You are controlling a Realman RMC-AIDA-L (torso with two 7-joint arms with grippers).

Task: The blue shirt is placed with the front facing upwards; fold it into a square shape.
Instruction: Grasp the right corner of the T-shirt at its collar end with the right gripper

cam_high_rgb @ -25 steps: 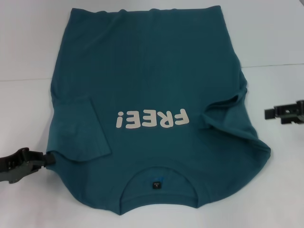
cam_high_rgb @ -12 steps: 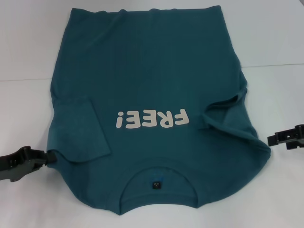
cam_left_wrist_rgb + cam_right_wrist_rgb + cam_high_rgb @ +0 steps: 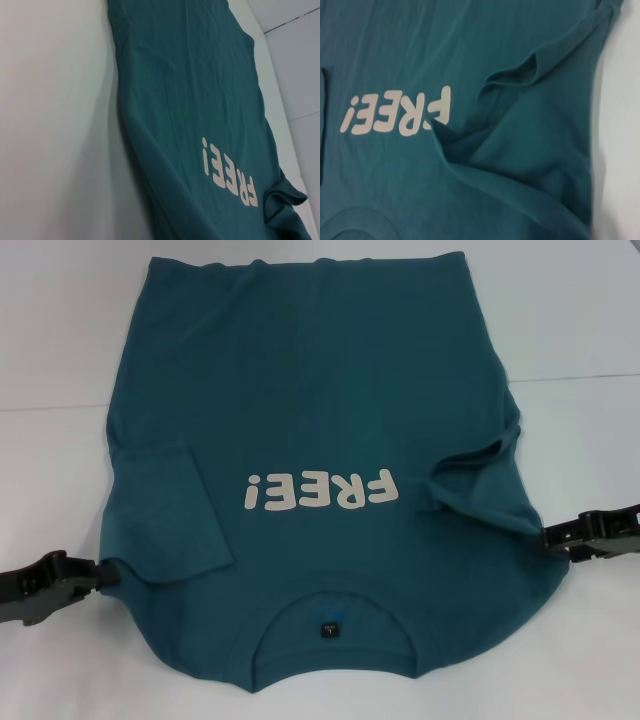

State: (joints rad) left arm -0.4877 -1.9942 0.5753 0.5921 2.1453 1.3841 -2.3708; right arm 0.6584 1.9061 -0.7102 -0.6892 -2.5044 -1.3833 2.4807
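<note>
The blue shirt (image 3: 320, 390) lies flat on the white table, front up, with the cream "FREE!" lettering (image 3: 320, 490) and the collar with its black tag (image 3: 328, 629) towards me. Both short sleeves are folded in over the body, the left one (image 3: 170, 515) flat and the right one (image 3: 480, 485) rumpled. My left gripper (image 3: 100, 573) is low on the table, shut on the shirt's left shoulder edge. My right gripper (image 3: 550, 537) touches the right shoulder edge. The shirt also shows in the left wrist view (image 3: 190, 100) and the right wrist view (image 3: 470, 50).
The white table (image 3: 60, 360) surrounds the shirt on both sides. A thin seam line (image 3: 580, 375) crosses the table behind the shirt's middle. The shirt's hem lies near the far edge of the head view.
My right gripper has come down and inward from beside the right sleeve to the shirt's right shoulder edge. The left gripper and the shirt have stayed put.
</note>
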